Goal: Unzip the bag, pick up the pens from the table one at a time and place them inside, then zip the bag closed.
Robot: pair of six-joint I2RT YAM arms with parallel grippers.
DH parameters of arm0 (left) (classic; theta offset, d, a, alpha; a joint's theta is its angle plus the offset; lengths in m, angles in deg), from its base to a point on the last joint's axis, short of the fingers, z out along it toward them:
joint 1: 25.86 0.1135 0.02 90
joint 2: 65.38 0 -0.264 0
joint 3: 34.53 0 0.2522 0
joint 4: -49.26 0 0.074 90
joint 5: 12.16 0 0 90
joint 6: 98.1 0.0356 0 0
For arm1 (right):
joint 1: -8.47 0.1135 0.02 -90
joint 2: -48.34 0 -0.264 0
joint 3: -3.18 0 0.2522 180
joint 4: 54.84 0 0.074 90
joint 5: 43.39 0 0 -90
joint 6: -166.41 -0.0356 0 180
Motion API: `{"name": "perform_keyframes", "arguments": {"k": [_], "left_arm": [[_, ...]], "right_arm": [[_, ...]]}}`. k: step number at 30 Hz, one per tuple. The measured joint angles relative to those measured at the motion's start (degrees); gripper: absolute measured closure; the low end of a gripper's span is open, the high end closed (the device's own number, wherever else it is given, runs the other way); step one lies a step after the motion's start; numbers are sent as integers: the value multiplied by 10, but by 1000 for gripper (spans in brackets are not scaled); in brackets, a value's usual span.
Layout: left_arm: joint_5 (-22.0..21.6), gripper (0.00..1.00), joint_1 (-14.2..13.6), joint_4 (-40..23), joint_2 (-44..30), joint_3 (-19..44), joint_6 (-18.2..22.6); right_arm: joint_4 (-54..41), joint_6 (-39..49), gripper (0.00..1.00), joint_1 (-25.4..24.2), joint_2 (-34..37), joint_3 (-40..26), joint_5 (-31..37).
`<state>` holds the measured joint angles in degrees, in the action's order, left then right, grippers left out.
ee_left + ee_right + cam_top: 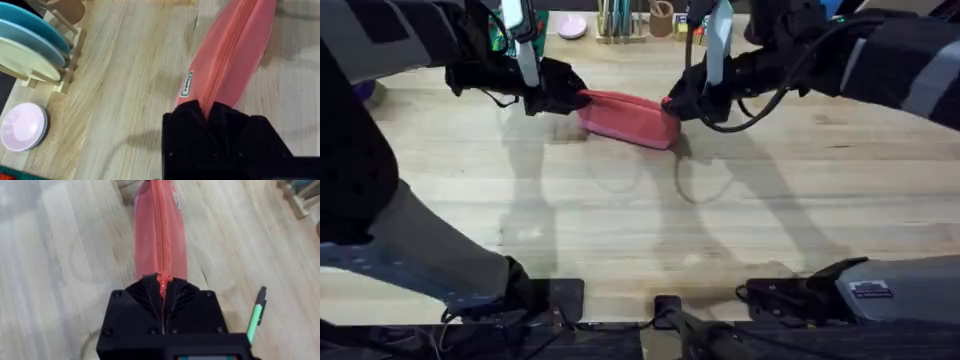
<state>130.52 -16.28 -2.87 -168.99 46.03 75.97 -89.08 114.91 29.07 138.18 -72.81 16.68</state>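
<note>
Bag [625, 117] lies on table [640, 220] betw. both arms, long axis gripper-to-gripper. Left gripper [210, 112] pinches one end; right gripper [162, 287] pinches opposite end, prob. the zip pull.

Coral-pink bag [628, 118], long and soft, lying on the light wooden counter [640, 220] in the upper middle of the overhead frame, tilted slightly down toward the right. Lengthwise zipper facing up, closed along the visible stretch. Small white label near one end. Pinched at both ends, left pincer [560, 95] on one, right pincer [678, 105] on the other at the zipper pull. One green pen [256, 320] with dark tip beside the right pincer in its wrist view.
</note>
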Motion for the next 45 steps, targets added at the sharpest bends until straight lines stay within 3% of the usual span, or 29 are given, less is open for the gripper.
{"name": "perform_keyframes", "arguments": {"k": [14,45], "left_arm": [[-3,958,9,3,0,0,0],[-4,958,9,5,0,0,0]], "right_arm": [[51,-28,970,29,9,-9,23],[40,-37,970,114,200,-226,31]]}}
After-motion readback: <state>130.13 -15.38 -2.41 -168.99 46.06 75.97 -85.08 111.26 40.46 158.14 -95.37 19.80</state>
